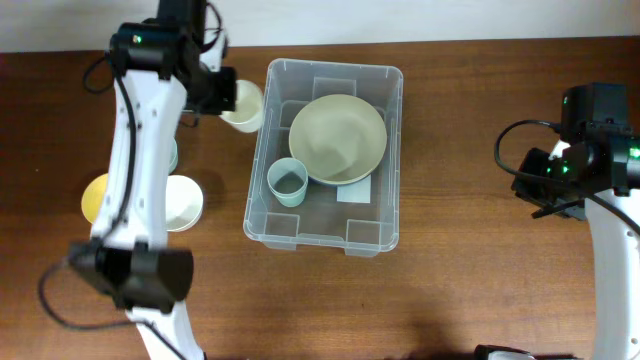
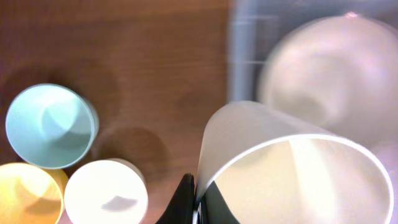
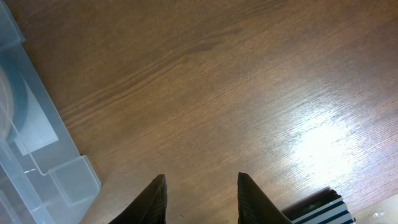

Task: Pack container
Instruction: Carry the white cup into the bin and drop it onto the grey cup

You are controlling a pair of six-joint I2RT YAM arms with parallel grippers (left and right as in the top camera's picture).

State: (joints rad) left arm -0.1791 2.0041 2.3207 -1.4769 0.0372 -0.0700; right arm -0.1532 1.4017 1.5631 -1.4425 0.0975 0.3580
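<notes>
The container (image 1: pixel 385 150) sits in the middle of the desk (image 1: pixel 470 290), between the two arms. The left jaws are clamped on the rim of a cream cup (image 1: pixel 243 106), just outside the container's far left wall. The right jaws are apart and hold nothing, over bare desk on the right.

To do this step well, the cup should likely go up over the wall and then down into a free spot, not onto the bowl (image 1: pixel 338 137). The jaws should let go only when the cup is low and upright.

There is one container and one bowl. There are five cups:
- the cream cup in the jaws
- a blue cup (image 1: pixel 287 182) inside the container
- a second blue cup (image 2: pixel 50 126), a white cup (image 1: pixel 182 202) and a yellow cup (image 1: pixel 94 198) on the left of the desk
</notes>
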